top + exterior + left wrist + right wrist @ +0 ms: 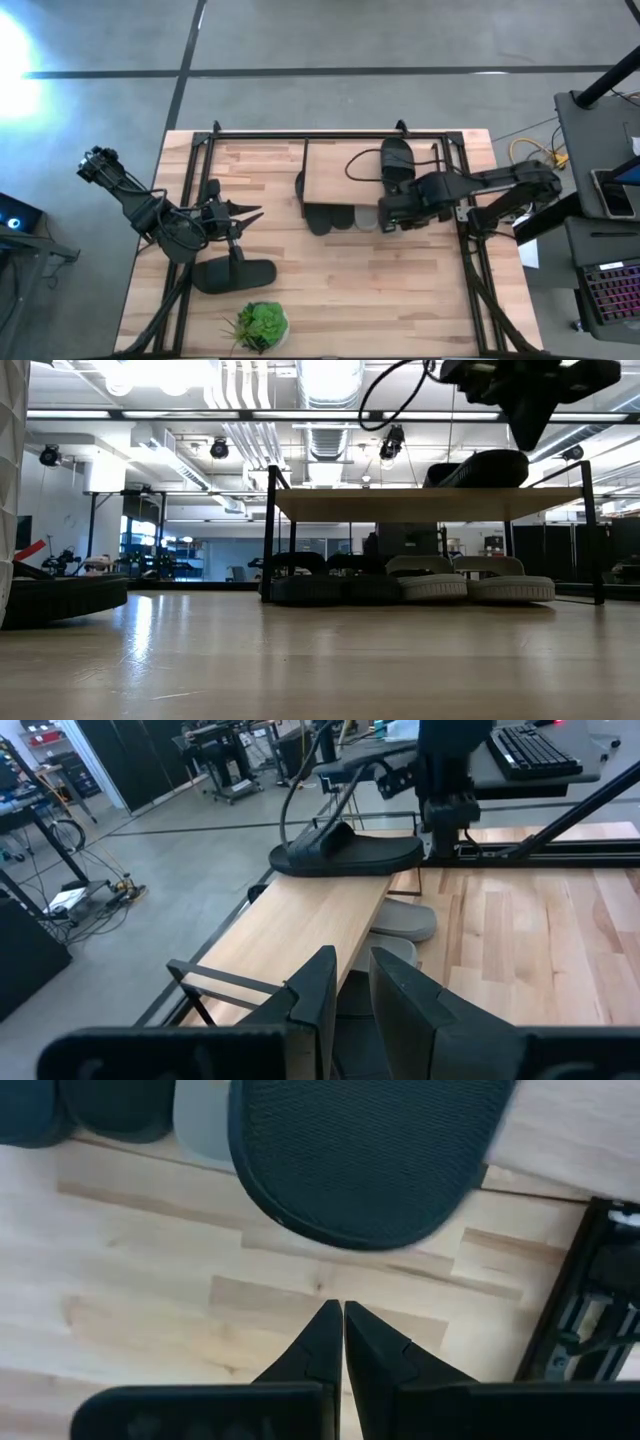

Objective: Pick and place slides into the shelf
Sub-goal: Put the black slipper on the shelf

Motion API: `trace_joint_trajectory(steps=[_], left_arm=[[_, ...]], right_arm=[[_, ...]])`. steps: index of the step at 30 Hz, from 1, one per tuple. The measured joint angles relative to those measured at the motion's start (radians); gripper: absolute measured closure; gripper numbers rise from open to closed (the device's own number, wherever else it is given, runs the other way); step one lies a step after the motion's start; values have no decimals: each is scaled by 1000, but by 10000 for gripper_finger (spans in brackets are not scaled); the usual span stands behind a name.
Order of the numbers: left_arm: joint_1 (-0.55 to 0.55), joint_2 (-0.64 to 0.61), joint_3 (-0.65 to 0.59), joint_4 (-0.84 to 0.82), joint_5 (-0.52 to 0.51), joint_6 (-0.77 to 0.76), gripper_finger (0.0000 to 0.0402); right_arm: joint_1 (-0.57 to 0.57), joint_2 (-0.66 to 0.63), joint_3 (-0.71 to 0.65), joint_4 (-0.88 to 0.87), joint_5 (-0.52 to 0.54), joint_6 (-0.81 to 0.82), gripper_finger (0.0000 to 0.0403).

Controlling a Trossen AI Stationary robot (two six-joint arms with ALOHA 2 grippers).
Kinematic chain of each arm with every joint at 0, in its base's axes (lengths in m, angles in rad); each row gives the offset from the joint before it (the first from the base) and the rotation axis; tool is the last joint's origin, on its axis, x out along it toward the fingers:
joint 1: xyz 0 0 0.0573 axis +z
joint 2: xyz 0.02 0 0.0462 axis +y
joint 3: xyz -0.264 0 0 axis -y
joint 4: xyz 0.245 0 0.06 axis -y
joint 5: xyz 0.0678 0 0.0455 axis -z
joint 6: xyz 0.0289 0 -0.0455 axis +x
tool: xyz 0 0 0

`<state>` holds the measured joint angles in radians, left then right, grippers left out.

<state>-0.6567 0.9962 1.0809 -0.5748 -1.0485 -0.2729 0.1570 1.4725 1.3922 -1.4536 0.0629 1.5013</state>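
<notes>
Right gripper (392, 215) hangs closed beside the shelf (340, 170); left gripper (250, 213), barely parted, holds nothing.

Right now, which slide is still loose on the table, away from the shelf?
Start at the green plant on the table's near edge. Just beyond it, under the left arm, lies one black slide. It alone lies on bare tabletop; the others sit on or under the shelf.
</notes>
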Motion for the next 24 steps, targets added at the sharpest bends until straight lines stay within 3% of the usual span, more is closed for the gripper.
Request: trace_joint_trajectory(steps=[16, 24], left_arm=[[0, 0, 0, -7, 0, 0, 352], [0, 0, 0, -11, 0, -2, 352]], right_arm=[[-21, 30, 10, 29, 149, -18, 394], [17, 20, 32, 29, 121, -12, 394]])
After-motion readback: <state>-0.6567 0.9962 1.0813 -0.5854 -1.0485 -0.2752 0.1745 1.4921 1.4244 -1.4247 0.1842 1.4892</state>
